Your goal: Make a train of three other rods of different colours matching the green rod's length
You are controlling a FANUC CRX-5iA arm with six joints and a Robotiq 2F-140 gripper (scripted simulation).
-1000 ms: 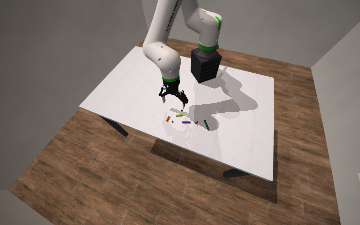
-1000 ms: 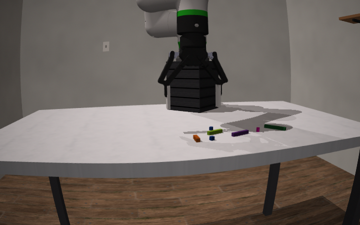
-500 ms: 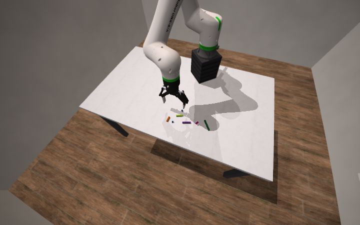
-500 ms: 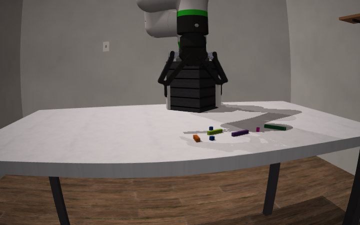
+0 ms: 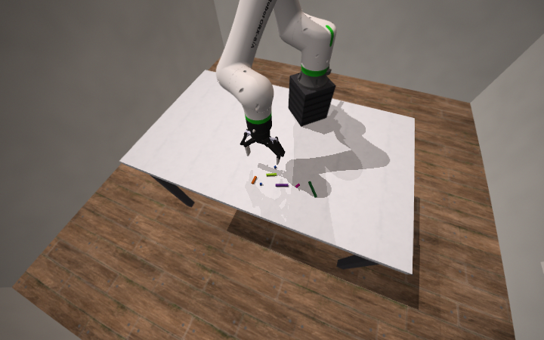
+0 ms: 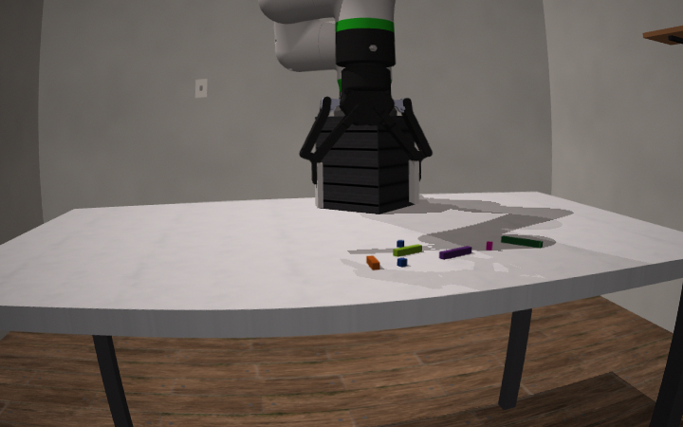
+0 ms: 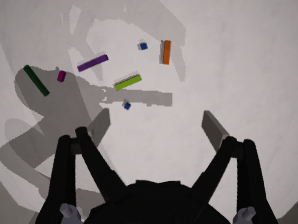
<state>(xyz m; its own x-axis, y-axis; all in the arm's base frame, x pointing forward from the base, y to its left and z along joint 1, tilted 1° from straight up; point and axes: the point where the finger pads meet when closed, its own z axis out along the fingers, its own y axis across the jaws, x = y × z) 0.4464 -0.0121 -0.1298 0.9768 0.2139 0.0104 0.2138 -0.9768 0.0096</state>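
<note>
White worktop [image 5: 360,208] carrying seven small rods, all lying flat and apart from one another. Green rod [image 5: 312,189] farthest toward the pedestal side's shadow, slanted, with the magenta rod [image 5: 297,185] just beside its near end. Purple rod [image 5: 282,185] next along, then the lime rod [image 5: 271,174], then the orange rod [image 5: 254,180] at the far end of the scatter. Two blue rods: one blue rod [image 5: 275,166] beyond the lime one, a second blue rod [image 5: 261,184] between orange and purple. Gripper [image 5: 262,153] hanging above the worktop near the first blue rod, jaws spread wide, pinching nothing. Black ribbed pedestal [image 5: 310,100] well behind. Possibly still clear of every rod, though hard to judge from the top view.
</note>
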